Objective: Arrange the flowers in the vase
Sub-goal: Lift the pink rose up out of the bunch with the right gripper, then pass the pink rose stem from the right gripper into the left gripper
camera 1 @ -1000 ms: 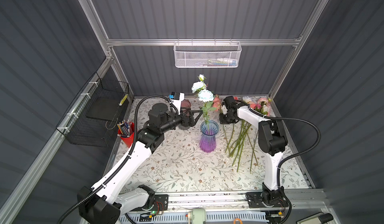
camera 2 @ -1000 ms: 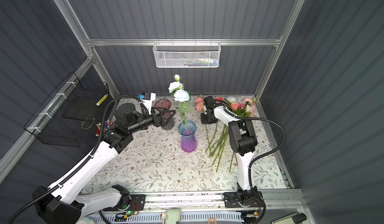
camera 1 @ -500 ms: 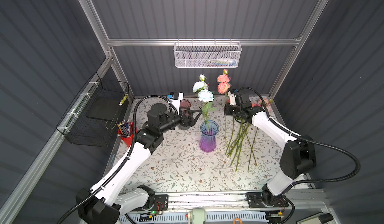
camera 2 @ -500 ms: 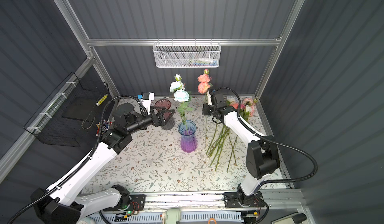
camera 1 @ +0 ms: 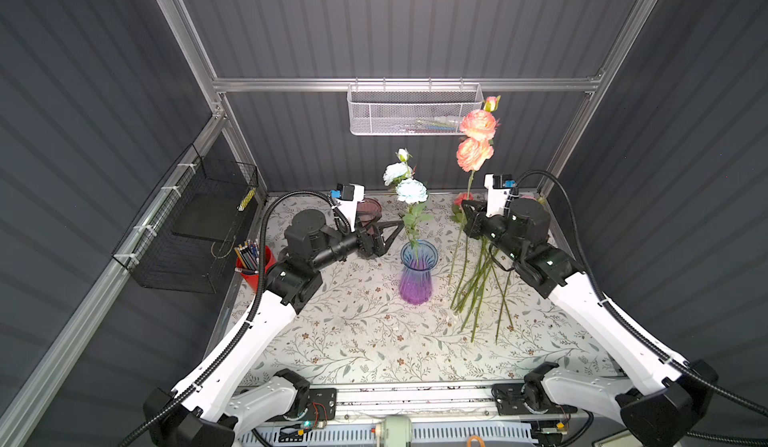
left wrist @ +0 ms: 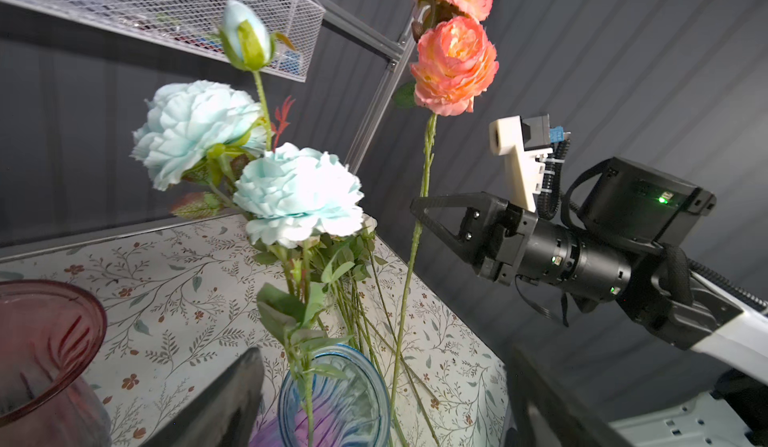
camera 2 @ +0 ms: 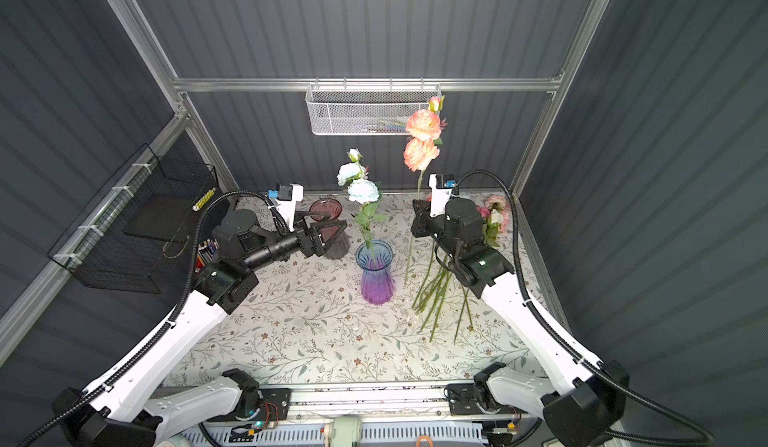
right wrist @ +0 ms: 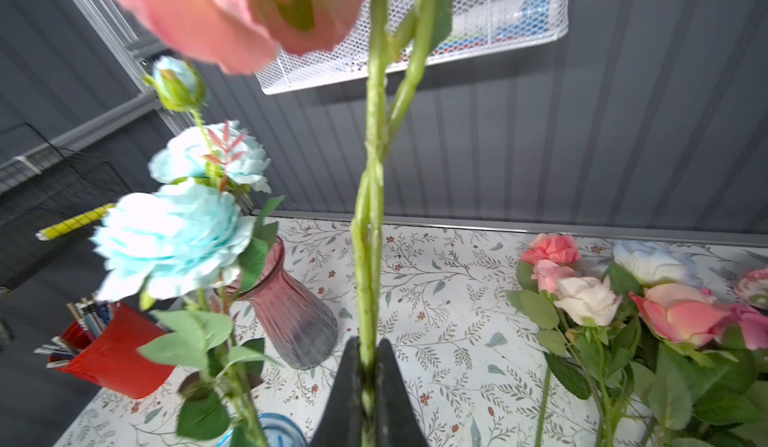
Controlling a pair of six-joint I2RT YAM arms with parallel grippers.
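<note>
Right claw (camera 1: 466, 209) was clamped tight on the stem of the coral rose (camera 1: 473, 154), folks, pinching it well below the blooms! The wrist view showed both fingers (right wrist: 353, 382) squeezed against the green stalk. That rose stood nearly upright just to the right of the blue-and-purple vase (camera 1: 417, 276), its heads towering high above the rim. Its lower stem ran down outside the glass, not into the mouth.

Over on the vase's left, the left claw (camera 1: 388, 233) was spread wide with nothing between its fingers. It sat close to the rim, beside the leaves of the pale blue roses (camera 1: 411, 191). Whether it brushed those leaves, I could not tell. Those blue roses stood in the vase, leaning a touch left.

Behind the left claw, farther from the vase, was a dark red vase (camera 2: 321, 208), upright. To the vase's right, the loose flowers (camera 1: 478, 291) lay on the patterned surface (camera 1: 374, 341). Their stems fanned toward the front and their heads (right wrist: 665, 299) pointed at the back wall.
</note>
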